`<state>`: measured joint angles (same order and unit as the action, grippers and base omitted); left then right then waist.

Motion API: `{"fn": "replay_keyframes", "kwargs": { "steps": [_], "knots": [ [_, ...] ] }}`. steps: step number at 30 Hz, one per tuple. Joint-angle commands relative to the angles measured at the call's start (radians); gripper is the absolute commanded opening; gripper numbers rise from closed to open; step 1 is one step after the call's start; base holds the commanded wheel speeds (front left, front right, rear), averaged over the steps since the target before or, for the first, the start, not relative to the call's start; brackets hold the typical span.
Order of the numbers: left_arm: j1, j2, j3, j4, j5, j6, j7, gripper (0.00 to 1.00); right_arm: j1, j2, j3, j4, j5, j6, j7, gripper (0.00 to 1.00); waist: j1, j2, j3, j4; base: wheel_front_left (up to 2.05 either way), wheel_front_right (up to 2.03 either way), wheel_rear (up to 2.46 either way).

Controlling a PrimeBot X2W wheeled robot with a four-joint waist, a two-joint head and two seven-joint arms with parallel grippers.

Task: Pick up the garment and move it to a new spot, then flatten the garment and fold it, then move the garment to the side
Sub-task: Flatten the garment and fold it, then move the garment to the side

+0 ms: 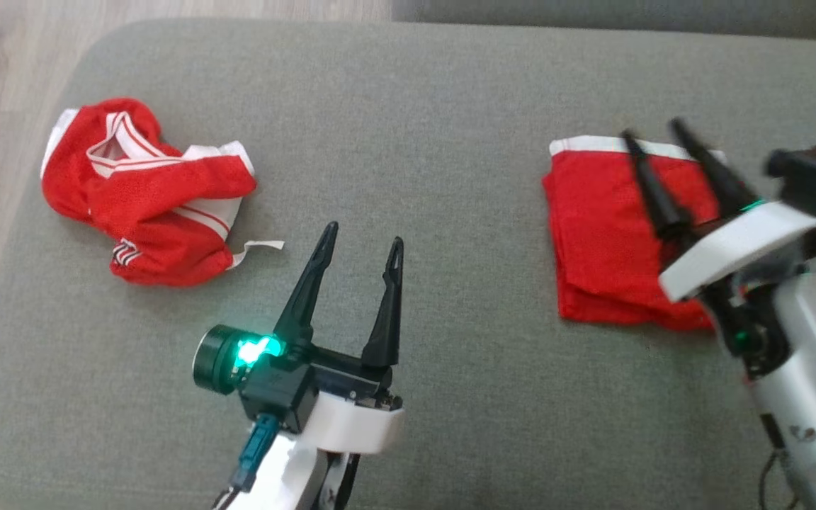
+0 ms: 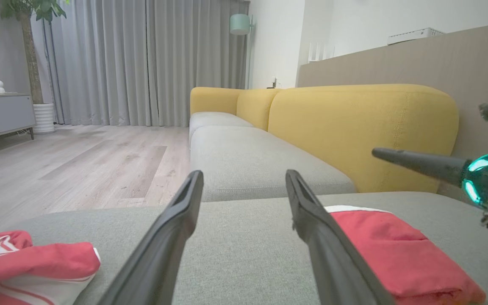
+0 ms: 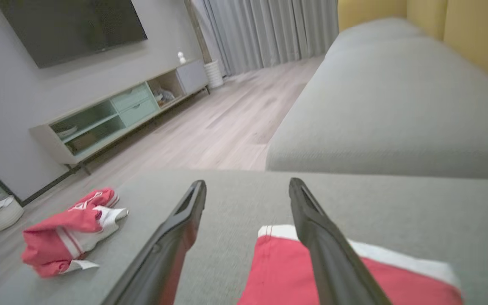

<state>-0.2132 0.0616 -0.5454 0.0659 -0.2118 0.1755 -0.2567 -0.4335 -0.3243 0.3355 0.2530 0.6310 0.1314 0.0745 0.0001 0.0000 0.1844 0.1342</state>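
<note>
Sofa cushion [image 1: 422,127], grey, seen from above, carrying two red garments. Folded red garment [image 1: 606,241], a neat rectangle with a white band on its far side, lies flat close to the cushion's right edge. Right hand [image 1: 651,128] is over it, fingers spread wide, gripping nothing. Left hand [image 1: 364,234] hovers near the middle of the front edge, equally wide open and empty. Crumpled red garment [image 1: 146,198] with white trim sits heaped near the left edge, well apart from both hands. One piece looks folded and set aside; the heap appears untouched, with lifting, flattening and folding all left.
</note>
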Motion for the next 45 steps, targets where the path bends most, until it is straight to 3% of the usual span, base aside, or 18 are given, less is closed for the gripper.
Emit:
{"fn": "replay_keyframes", "kwargs": {
  "steps": [1,7,13,21,28,45],
  "knots": [
    [0.005,-0.007,0.045,-0.027,-0.009,0.003,-0.005,1.0,0.014,-0.01,-0.024,-0.044,-0.028,-0.001,-0.031,1.0,-0.0001,0.0,-0.017,-0.003,0.0,0.0,0.0],
    [0.058,-0.005,0.09,0.001,-0.015,-0.001,-0.005,1.0,0.165,-0.034,-0.078,-0.083,-0.102,-0.001,-0.206,1.0,-0.0001,0.0,-0.105,-0.035,0.0,0.0,0.0],
    [0.125,0.0,0.138,0.048,-0.022,-0.012,-0.005,1.0,0.366,0.011,-0.147,-0.041,-0.237,-0.001,-0.327,1.0,-0.0001,0.0,-0.186,-0.055,0.0,0.0,0.0],
    [0.207,0.002,0.216,0.084,0.006,-0.006,-0.005,1.0,0.52,0.134,-0.241,-0.026,-0.416,-0.001,-0.336,1.0,-0.0001,0.0,-0.241,-0.074,0.0,0.0,0.0],
    [0.26,-0.001,0.268,0.113,0.016,-0.002,-0.005,1.0,0.571,0.175,-0.282,-0.04,-0.473,-0.001,-0.336,1.0,-0.0001,0.0,-0.268,-0.077,0.0,0.0,0.0],
    [0.278,-0.007,0.301,0.155,0.047,-0.015,-0.005,1.0,0.57,0.182,-0.289,-0.08,-0.455,-0.001,-0.336,1.0,-0.0001,0.0,-0.265,-0.068,0.0,0.0,0.0]
  ]
}}
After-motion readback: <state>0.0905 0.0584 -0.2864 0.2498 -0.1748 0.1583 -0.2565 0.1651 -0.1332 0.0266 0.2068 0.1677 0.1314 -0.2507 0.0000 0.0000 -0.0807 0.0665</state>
